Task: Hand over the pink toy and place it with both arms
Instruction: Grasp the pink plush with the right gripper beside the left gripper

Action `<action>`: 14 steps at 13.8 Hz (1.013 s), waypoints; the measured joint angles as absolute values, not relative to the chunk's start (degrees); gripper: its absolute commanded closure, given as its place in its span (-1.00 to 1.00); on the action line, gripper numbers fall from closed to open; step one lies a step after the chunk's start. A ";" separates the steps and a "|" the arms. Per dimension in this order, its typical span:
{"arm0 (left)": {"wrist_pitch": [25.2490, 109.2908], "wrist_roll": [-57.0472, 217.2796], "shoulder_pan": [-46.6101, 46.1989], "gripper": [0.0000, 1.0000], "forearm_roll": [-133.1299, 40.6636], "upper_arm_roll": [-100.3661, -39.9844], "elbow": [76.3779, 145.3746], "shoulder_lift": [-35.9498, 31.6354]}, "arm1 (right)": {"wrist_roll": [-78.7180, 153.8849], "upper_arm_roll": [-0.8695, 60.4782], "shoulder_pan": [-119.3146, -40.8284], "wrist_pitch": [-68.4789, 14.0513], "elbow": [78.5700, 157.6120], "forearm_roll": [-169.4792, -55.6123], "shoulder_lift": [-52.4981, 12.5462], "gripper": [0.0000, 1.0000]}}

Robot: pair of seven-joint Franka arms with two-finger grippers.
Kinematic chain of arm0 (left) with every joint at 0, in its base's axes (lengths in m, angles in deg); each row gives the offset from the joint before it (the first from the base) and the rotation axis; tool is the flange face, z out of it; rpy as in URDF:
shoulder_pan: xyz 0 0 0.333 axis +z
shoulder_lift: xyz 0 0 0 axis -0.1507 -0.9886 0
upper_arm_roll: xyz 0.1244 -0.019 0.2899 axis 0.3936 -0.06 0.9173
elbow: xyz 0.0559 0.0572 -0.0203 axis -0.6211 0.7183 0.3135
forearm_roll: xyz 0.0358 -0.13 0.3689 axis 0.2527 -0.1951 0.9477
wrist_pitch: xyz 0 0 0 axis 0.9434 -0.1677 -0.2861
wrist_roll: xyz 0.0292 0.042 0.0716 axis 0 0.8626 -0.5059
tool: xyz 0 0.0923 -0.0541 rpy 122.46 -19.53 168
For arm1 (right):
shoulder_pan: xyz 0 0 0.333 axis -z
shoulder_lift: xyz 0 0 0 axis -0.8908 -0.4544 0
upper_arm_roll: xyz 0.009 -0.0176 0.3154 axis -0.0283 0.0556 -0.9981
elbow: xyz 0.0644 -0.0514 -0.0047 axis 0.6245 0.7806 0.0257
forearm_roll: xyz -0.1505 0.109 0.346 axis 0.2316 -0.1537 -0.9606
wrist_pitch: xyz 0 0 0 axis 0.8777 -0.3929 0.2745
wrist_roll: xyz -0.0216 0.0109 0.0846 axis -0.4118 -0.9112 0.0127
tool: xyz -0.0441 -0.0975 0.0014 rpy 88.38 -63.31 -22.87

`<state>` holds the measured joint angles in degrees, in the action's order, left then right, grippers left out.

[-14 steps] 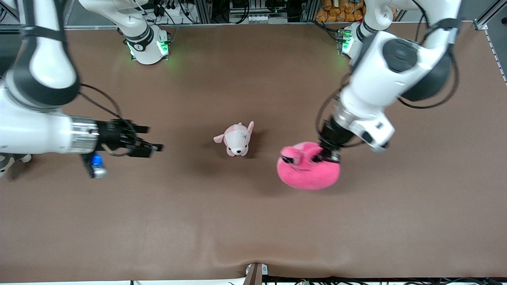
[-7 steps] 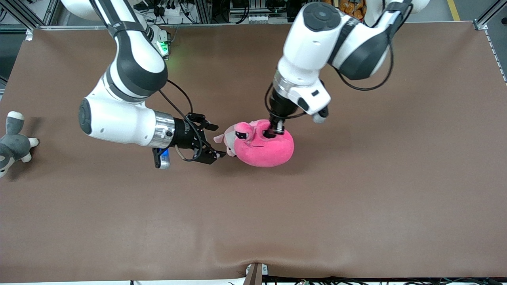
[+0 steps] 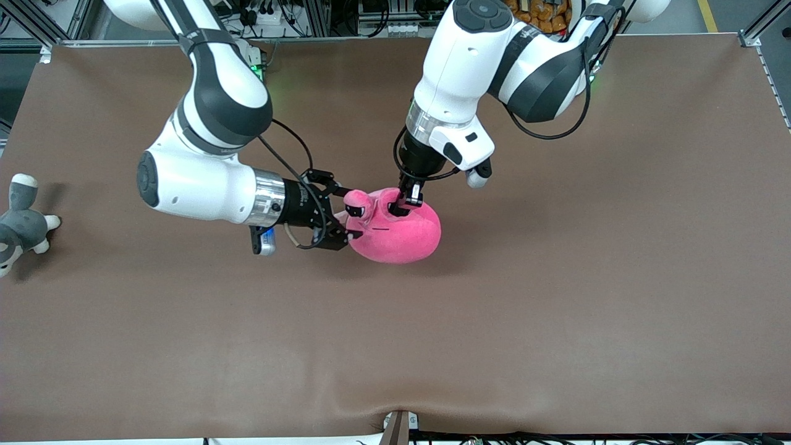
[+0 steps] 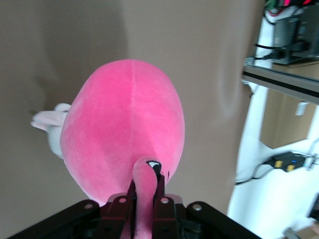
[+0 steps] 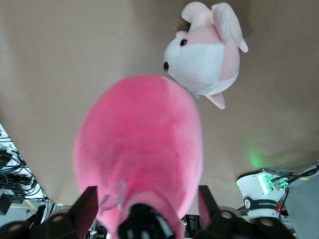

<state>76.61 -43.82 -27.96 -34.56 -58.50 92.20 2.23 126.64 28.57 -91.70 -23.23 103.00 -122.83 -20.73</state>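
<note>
Brown covering runs across the whole tabletop [image 3: 556, 309], with both white arms reaching in over its middle. Up in the air there hangs the pink toy [image 3: 395, 232], a round hot-pink plush, caught between the two arms. From above, the left pincer [image 3: 406, 203] comes down on it, its fingers drawn narrow and pinching a small protruding nub on top of the toy; in the left wrist view that nub sits squeezed between the two black fingers [image 4: 160, 199], with the plump body [image 4: 124, 134] hanging below. At the toy's end toward the right arm, the right pincer [image 3: 346, 213] slants downward, its fingers spread wide to either side of the plush, so that the toy [image 5: 142, 149] sits between them in the right wrist view. Under the toy, a pale pink-and-white puppy plush [image 5: 207, 55] lies on the tabletop. A grey-and-white plush [image 3: 21, 219] lies at the right arm's end of the tabletop, well apart from everything else.
</note>
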 measured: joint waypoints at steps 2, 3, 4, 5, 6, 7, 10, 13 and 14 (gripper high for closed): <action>77.67 -46.07 -28.54 1.00 -32.60 -58.50 92.19 2.20 | 128.01 28.58 -91.98 -23.28 102.99 -122.88 -20.74 1.00; 77.74 -46.65 -28.88 1.00 -32.07 -58.48 92.19 2.08 | 128.95 28.66 -91.98 -23.32 102.97 -122.97 -20.74 1.00; 77.78 -46.82 -29.15 1.00 -31.86 -58.48 92.19 1.90 | 129.79 28.81 -91.97 -23.32 102.97 -123.31 -20.74 1.00; 77.82 -46.91 -29.30 1.00 -31.68 -58.46 92.19 1.74 | 130.31 29.02 -91.95 -23.32 102.97 -124.06 -20.74 1.00; 77.90 -46.92 -29.33 1.00 -31.61 -58.41 92.19 1.63 | 130.74 29.22 -91.88 -23.32 102.97 -124.82 -20.74 1.00; 77.97 -46.92 -29.32 1.00 -31.61 -58.32 92.19 1.58 | 130.94 29.36 -91.74 -23.31 102.97 -125.32 -20.74 1.00; 78.18 -46.92 -29.33 -1.00 -31.60 -58.25 92.18 1.56 | 131.03 29.52 -91.20 -23.31 102.93 -126.02 -20.74 1.00; 78.31 -46.93 -29.33 -1.00 -31.18 -58.22 92.13 1.56 | 131.08 29.59 -91.08 -23.32 102.81 -126.08 -20.74 1.00; 78.41 -46.93 -29.34 -1.00 -30.28 -58.22 92.07 1.56 | 131.08 29.65 -91.06 -23.35 102.76 -126.08 -20.74 1.00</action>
